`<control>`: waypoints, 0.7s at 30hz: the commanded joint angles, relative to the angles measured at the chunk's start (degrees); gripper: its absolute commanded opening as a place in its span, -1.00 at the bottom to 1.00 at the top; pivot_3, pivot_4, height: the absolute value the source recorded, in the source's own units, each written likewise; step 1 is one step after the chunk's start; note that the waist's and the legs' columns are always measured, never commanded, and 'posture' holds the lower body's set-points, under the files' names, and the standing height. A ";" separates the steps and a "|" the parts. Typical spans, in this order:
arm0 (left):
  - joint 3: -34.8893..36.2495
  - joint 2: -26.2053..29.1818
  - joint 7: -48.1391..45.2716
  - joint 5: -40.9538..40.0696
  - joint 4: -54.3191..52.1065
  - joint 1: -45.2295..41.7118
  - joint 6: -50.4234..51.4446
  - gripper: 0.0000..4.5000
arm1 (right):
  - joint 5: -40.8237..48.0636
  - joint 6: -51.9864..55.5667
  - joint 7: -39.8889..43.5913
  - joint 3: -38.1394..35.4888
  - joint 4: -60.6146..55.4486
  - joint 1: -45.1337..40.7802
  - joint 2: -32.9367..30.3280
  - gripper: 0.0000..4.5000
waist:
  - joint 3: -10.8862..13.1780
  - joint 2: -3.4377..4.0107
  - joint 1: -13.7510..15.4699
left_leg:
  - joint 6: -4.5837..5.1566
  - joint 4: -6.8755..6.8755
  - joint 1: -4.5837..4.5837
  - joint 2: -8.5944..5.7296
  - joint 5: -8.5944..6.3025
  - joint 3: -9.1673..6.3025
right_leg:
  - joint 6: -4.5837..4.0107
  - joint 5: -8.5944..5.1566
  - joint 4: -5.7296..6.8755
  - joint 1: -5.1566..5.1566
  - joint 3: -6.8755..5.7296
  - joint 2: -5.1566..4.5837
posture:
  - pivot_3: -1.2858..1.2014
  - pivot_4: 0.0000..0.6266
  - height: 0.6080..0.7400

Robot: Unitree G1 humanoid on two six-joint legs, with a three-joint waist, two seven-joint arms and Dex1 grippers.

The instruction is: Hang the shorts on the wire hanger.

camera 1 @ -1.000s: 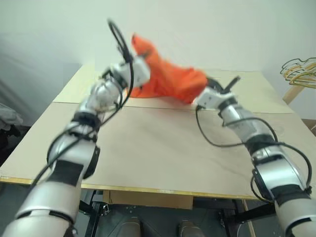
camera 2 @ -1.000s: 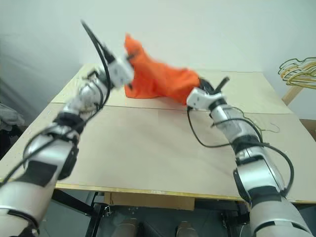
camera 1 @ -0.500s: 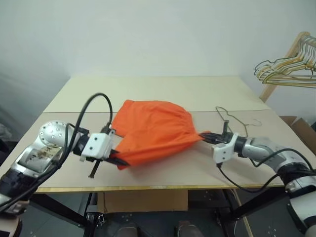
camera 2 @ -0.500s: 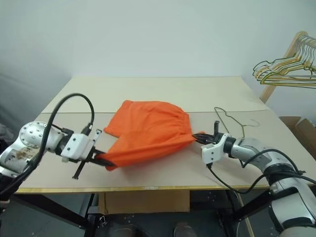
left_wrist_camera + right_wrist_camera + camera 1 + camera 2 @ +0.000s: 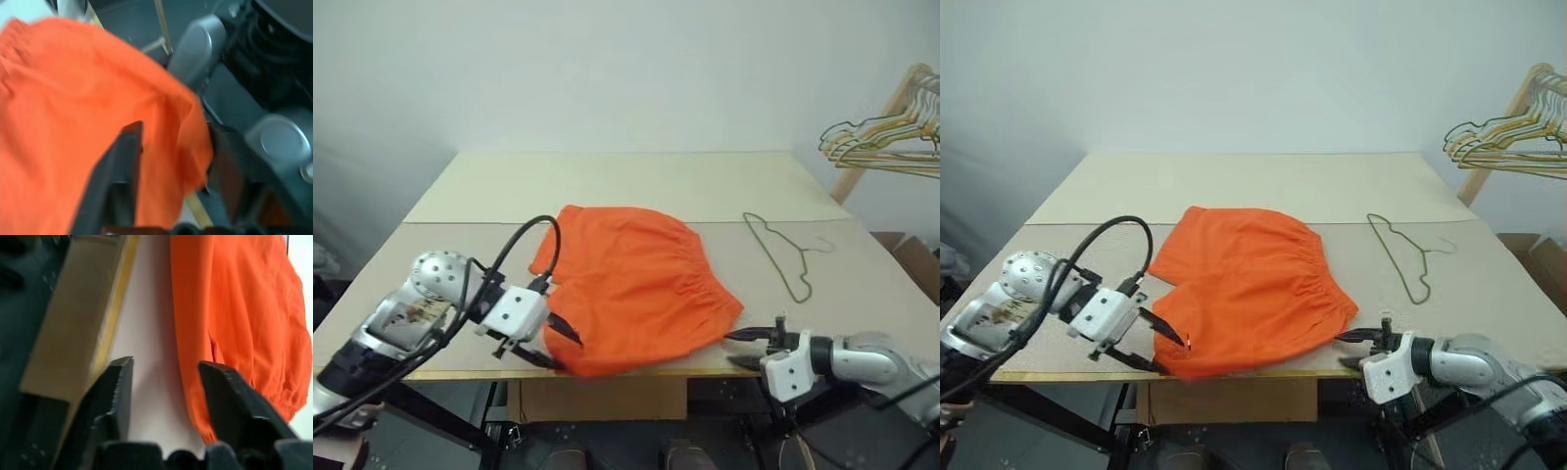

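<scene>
Shorts: we see the shorts point(image 5: 636, 284) spread flat on the tabletop point(image 5: 607, 181), bright orange, the gathered waistband toward the wire hanger, the leg hems toward the left gripper, one corner reaching the tabletop's near edge.
Wire hanger: the wire hanger point(image 5: 781, 255) lies flat on the tabletop just beside the shorts' waistband side, apart from the fabric, its small hook toward the tabletop's right edge.
Left gripper: the left gripper point(image 5: 1157, 345) sits at the shorts' near leg corner, its black fingers point(image 5: 120, 171) spread apart; in the left wrist view we see orange cloth lying between them, and the fingers are not pinched on it.
Right gripper: the right gripper point(image 5: 741, 347) hangs at the near edge of the tabletop, just beside the shorts' waistband corner, its fingers point(image 5: 117, 391) released and parted; in the right wrist view we see bare tabletop between them and the orange fabric beside one finger.
Hanger bunch: a bunch of yellow and dark wire hangers point(image 5: 881, 147) hangs on a wooden stand, well apart from the shorts.
</scene>
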 commanded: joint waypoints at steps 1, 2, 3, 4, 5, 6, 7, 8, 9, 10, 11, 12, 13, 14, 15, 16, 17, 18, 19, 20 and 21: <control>-5.10 9.40 -0.47 -3.97 2.00 -3.24 -9.06 0.59 | 6.45 6.72 0.46 -8.39 -5.97 4.18 -1.29 0.71 | 0.01 -0.07 -0.06 | 0.01 0.00 -0.03 0.01 -0.01 0.01 | -0.01 -0.01 0.00 -0.06 0.00 0.00 | 0.08 -1.00 1.00; -6.50 11.33 -0.47 -4.72 2.80 -4.03 -10.82 0.77 | 7.78 9.36 0.14 -10.72 -6.81 5.96 -0.90 0.89 | 0.01 -0.07 0.00 | 0.03 -0.01 -0.10 0.02 -0.03 0.03 | -0.02 -0.03 -0.02 -0.11 -0.01 -0.01 | 0.08 -1.00 1.00; -6.85 11.86 -0.47 -5.51 3.77 -4.70 -11.87 0.92 | 9.78 13.43 -0.75 -13.42 -8.19 7.86 -0.01 1.00 | 0.01 -0.08 0.21 | 0.05 -0.01 -0.11 0.01 -0.04 0.07 | -0.01 -0.05 -0.02 -0.12 0.00 -0.04 | 0.09 -1.00 1.00; -6.34 11.10 -0.47 -6.39 5.06 -5.71 -11.53 0.98 | 11.36 18.90 -2.81 -16.52 -9.69 9.21 1.61 1.00 | 0.01 -0.08 0.63 | 0.05 0.00 -0.18 -0.01 -0.05 0.11 | 0.00 -0.05 -0.02 -0.20 0.02 -0.06 | 0.09 -1.00 1.00; -5.30 9.35 -0.47 -7.30 6.39 -7.01 -10.04 0.98 | 13.38 25.35 -4.98 -19.49 -11.45 10.16 3.28 1.00 | -0.01 -0.11 1.09 | 0.05 0.03 -0.30 -0.01 -0.05 0.14 | 0.01 -0.05 -0.01 -0.29 0.03 -0.06 | 0.09 -1.00 1.00; -3.07 6.07 -0.39 -8.08 7.75 -8.43 -7.09 0.98 | 16.89 32.04 -6.60 -22.58 -13.56 11.03 4.84 1.00 | -0.01 -0.11 1.41 | 0.05 0.12 -0.43 0.01 -0.05 0.12 | 0.02 -0.04 0.01 -0.39 -0.03 -0.04 | 0.10 -1.00 1.00; -1.33 3.14 1.01 -8.99 8.45 -9.81 -3.56 0.98 | 20.15 38.94 -8.20 -25.30 -15.82 11.41 6.33 1.00 | -0.02 -0.10 2.01 | 0.05 0.18 -0.51 0.00 -0.04 0.09 | 0.04 -0.02 0.03 -0.42 -0.08 -0.04 | 0.10 -1.00 1.00; 0.12 0.34 3.64 -10.40 8.37 -11.32 1.66 0.98 | 22.51 47.18 -10.99 -27.47 -17.94 10.75 7.96 1.00 | -0.02 -0.10 2.31 | 0.05 0.24 -0.57 -0.03 -0.03 0.09 | 0.09 0.00 0.05 -0.45 -0.07 -0.04 | 0.10 -1.00 1.00; 1.46 -1.95 5.84 -11.62 8.00 -12.24 5.97 0.98 | 23.77 54.43 -13.27 -28.77 -19.73 9.72 9.10 1.00 | -0.04 -0.16 2.44 | 0.05 0.28 -0.64 -0.02 -0.03 0.09 | 0.12 0.03 0.05 -0.49 -0.06 -0.02 | 0.10 -1.00 1.00; 2.81 -4.42 8.67 -13.57 7.37 -12.93 10.31 0.98 | 25.43 63.23 -15.65 -29.27 -21.24 7.62 9.75 1.00 | -0.08 -0.23 2.43 | 0.05 0.33 -0.72 -0.02 -0.03 0.04 | 0.17 0.06 0.05 -0.51 -0.07 0.00 | 0.10 -1.00 1.00; 4.11 -6.77 11.49 -14.91 6.60 -13.34 14.29 0.98 | 27.39 70.21 -17.64 -29.66 -21.88 4.98 10.82 1.00 | -0.10 -0.26 2.37 | 0.05 0.34 -0.77 -0.02 -0.03 0.03 | 0.20 0.07 0.04 -0.54 -0.07 0.01 | 0.09 -1.00 1.00; 5.13 -8.68 13.79 -15.91 5.76 -13.53 17.79 0.98 | 28.84 76.26 -20.07 -29.95 -22.10 1.94 12.52 1.00 | -0.11 -0.29 2.14 | 0.04 0.34 -0.81 -0.03 -0.03 0.04 | 0.21 0.08 0.02 -0.54 -0.06 0.01 | 0.09 -1.00 1.00; 6.10 -10.84 16.02 -16.60 4.95 -13.52 20.33 0.98 | 29.44 83.91 -22.70 -29.36 -21.20 -2.38 14.02 1.00 | -0.12 -0.30 1.76 | 0.05 0.34 -0.81 -0.02 -0.04 0.04 | 0.25 0.11 -0.01 -0.56 -0.04 0.01 | 0.09 -1.00 1.00; 6.84 -12.52 17.69 -16.43 4.21 -13.40 22.08 0.98 | 29.55 91.05 -24.78 -28.70 -19.84 -6.52 15.28 1.00 | -0.12 -0.29 1.47 | 0.05 0.34 -0.82 -0.01 -0.04 0.03 | 0.37 0.19 -0.01 -0.56 -0.02 0.04 | 0.08 -1.00 1.00; 7.14 -14.31 19.14 -15.98 3.56 -13.35 23.36 0.98 | 28.48 96.98 -27.53 -28.29 -17.08 -10.90 17.19 1.00 | -0.12 -0.27 1.08 | 0.06 0.33 -0.84 -0.03 -0.04 0.03 | 0.56 0.30 -0.01 -0.59 0.00 0.04 | 0.07 -1.00 1.00; 7.24 -15.99 20.19 -15.19 3.04 -13.24 24.07 0.98 | 27.24 101.57 -30.27 -28.50 -13.39 -15.27 19.50 1.00 | -0.13 -0.26 0.92 | 0.06 0.29 -0.84 -0.04 -0.04 0.03 | 0.57 0.32 -0.01 -0.62 0.00 0.05 | 0.07 -1.00 1.00; 7.17 -17.43 20.72 -14.18 2.59 -13.09 24.35 0.98 | 26.04 105.45 -32.47 -28.92 -9.53 -19.23 21.59 1.00 | -0.13 -0.26 0.83 | 0.06 0.29 -0.84 -0.04 -0.04 0.01 | 0.56 0.34 0.00 -0.63 0.00 0.06 | 0.07 -1.00 1.00; 6.89 -18.68 21.33 -13.08 2.18 -13.06 24.67 0.98 | 24.86 108.17 -34.11 -29.14 -5.85 -22.57 23.20 1.00 | -0.13 -0.26 0.70 | 0.06 0.28 -0.85 -0.03 -0.04 0.00 | 0.56 0.34 -0.01 -0.63 -0.01 0.08 | 0.07 -1.00 1.00; 6.55 -19.72 22.16 -11.89 1.62 -13.02 25.18 0.98 | 23.62 109.16 -35.01 -28.90 -2.55 -24.94 24.12 1.00 | -0.13 -0.26 0.71 | 0.06 0.25 -0.83 -0.04 -0.04 -0.01 | 0.56 0.34 -0.02 -0.63 0.00 0.09 | 0.07 -1.00 1.00; 6.02 -20.49 22.24 -11.10 1.16 -13.02 26.08 0.98 | 22.19 109.35 -35.91 -28.46 1.03 -27.02 24.80 1.00 | -0.13 -0.26 0.72 | 0.06 0.24 -0.88 -0.06 -0.04 -0.02 | 0.56 0.34 -0.02 -0.65 0.00 0.09 | 0.07 -1.00 1.00; 5.55 -20.97 21.99 -10.13 0.80 -12.89 26.47 0.98 | 21.11 109.09 -36.18 -27.86 3.56 -28.34 25.08 1.00 | -0.13 -0.26 0.74 | 0.06 0.21 -0.92 -0.07 -0.04 -0.03 | 0.56 0.35 -0.04 -0.69 -0.01 0.09 | 0.07 -1.00 1.00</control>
